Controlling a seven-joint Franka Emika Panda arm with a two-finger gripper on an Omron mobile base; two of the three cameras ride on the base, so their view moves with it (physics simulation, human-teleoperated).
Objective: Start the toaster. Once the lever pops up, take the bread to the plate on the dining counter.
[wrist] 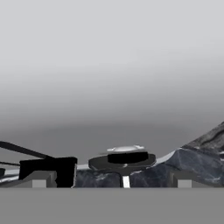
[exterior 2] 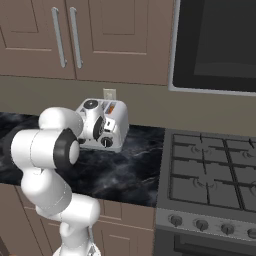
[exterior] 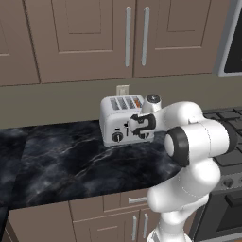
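Arm folded forward over the black marble counter (exterior: 71, 160), gripper (wrist: 111, 178) pressed close against the toaster (exterior: 116, 120) front by a knob (wrist: 122, 160), fingers apart, bread (exterior: 137, 101) in its rightmost slot.

Brown shaker-style wall cabinets (exterior: 90, 33) run across the top, long silver bar handles (exterior: 128, 36) on their doors. Below them, a plain olive-tan backsplash wall (exterior: 52, 101) with a pale outlet plate (exterior: 122, 90) set in it. The worktop (exterior: 66, 163) is black stone with white veining, base cabinets (exterior: 101, 222) underneath. Over on the right side, a black gas stove (exterior 2: 212, 167) with grates and front knobs (exterior 2: 200, 224), and a dark microwave (exterior 2: 217, 42) mounted above it.
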